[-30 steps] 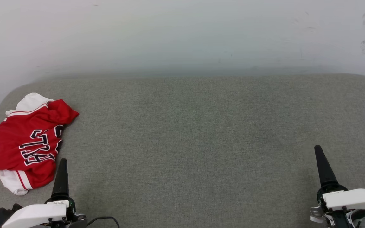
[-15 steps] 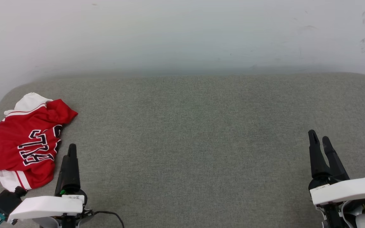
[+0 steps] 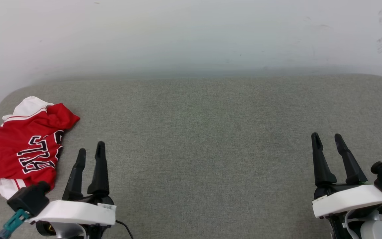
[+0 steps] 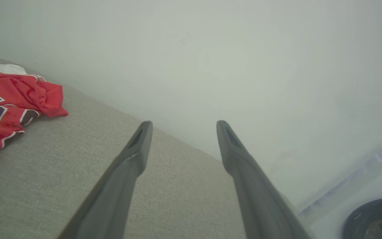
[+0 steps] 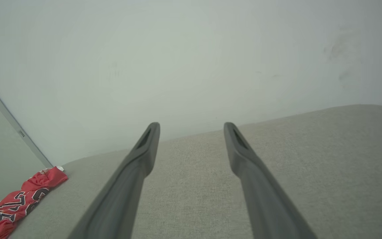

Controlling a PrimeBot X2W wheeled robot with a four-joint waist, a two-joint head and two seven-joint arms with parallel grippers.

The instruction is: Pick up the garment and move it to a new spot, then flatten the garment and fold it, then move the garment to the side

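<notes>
Garment is lying crumpled at the left end of a grey cushion, close to its rounded corner. The red body is facing up, with black, white-outlined lettering running sideways across it. A white sleeve is showing at the far edge, and another white piece with red stripes is showing at the near edge. Red-white striped trim is curving along the left side. A red fold is sticking out toward the cushion's middle from the far right corner of the heap.

The left gripper is hovering just right of the garment's near edge, apart from the cloth, with its fingers pointing away from the robot. Its jaws are standing wide with nothing between them. In the left wrist view the two fingers are framing bare cushion and wall, with the garment off to their left.

The right gripper is hovering over the right end of the cushion, well apart from the garment, its jaws likewise spread wide and gripping nothing. In the right wrist view the garment is appearing small at the lower left, with bare cushion stretching between it and the fingers.

The pale wall is rising behind the cushion's far edge, bearing faint dark scuffs at its upper right.
</notes>
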